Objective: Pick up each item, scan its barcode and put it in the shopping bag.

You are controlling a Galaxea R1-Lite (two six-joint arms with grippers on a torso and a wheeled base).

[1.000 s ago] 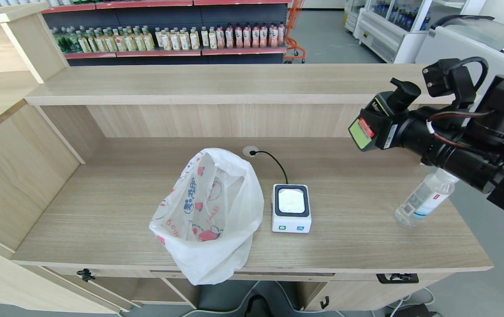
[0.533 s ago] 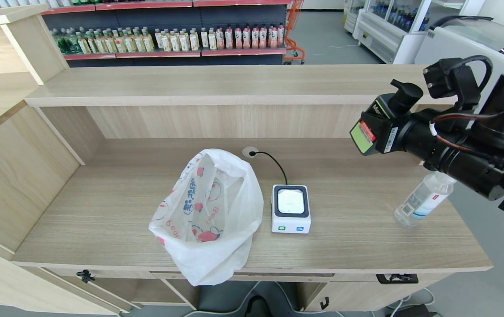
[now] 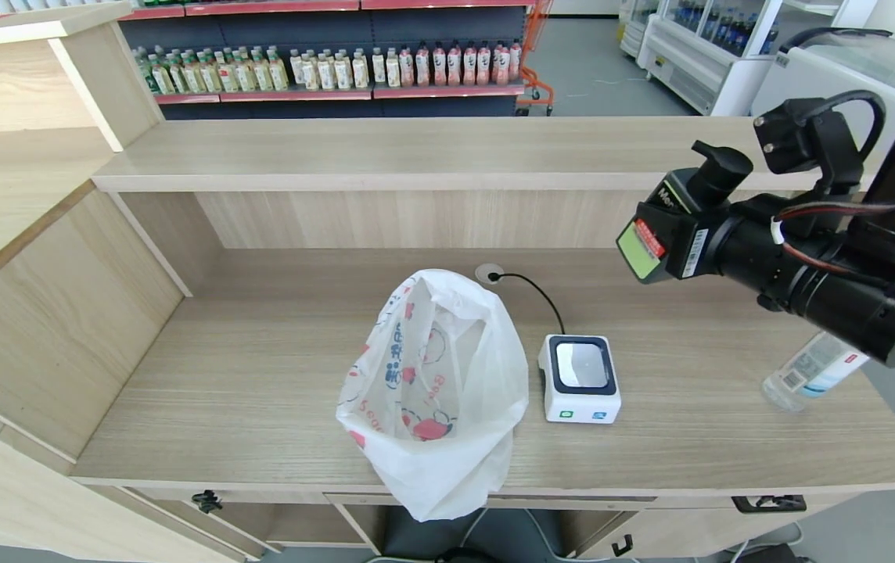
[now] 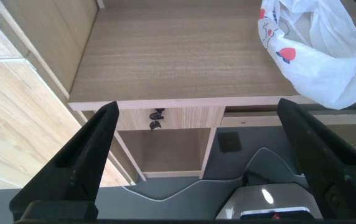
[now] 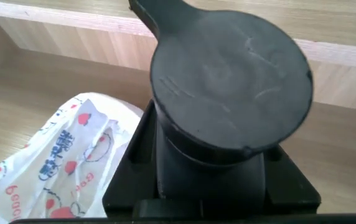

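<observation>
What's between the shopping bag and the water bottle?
The barcode scanner, on the counter between shopping bag and water bottle, in the head view.

Head camera shift toward the left.

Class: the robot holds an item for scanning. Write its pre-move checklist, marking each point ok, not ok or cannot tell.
1. Grip: right gripper holds the black-capped item: ok.
2. Alignment: item over the scanner window: not ok, it hangs off to the scanner's right.
3. Bag: shopping bag mouth open upward: ok.
4. Other arm: left gripper open, off the counter's near edge: ok.
5. Next item: water bottle upright: cannot tell, arm hides its top.
</observation>
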